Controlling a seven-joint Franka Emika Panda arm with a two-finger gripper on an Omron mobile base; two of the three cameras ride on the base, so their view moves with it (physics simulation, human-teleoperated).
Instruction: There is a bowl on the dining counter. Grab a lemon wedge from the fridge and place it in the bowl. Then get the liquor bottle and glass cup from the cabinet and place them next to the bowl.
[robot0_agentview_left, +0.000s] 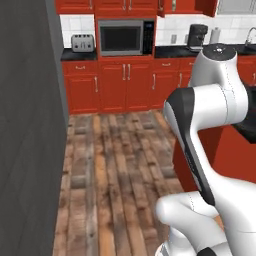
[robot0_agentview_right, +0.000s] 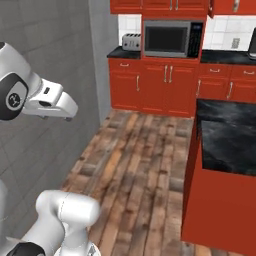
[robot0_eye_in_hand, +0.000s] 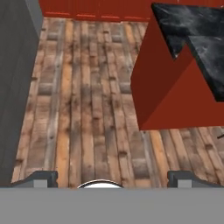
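Observation:
My gripper (robot0_eye_in_hand: 114, 179) hangs open over the wooden floor, its two dark fingertips (robot0_eye_in_hand: 41, 178) set wide apart with nothing between them. The end of the dining counter (robot0_eye_in_hand: 170, 92) lies ahead to the right, with a red side panel and a black veined marble top (robot0_agentview_right: 227, 135). A tall flat grey tiled wall stands along the left (robot0_agentview_left: 25, 125). The bowl, lemon wedge, liquor bottle and glass cup are out of view.
Across the plank floor (robot0_agentview_left: 115, 165) runs a wall of red base cabinets (robot0_agentview_left: 125, 85) with a built-in microwave (robot0_agentview_left: 125, 37), a toaster (robot0_agentview_left: 82, 43) and a coffee machine (robot0_agentview_left: 197, 36). Red wall cabinets (robot0_agentview_left: 125, 5) line the top edge.

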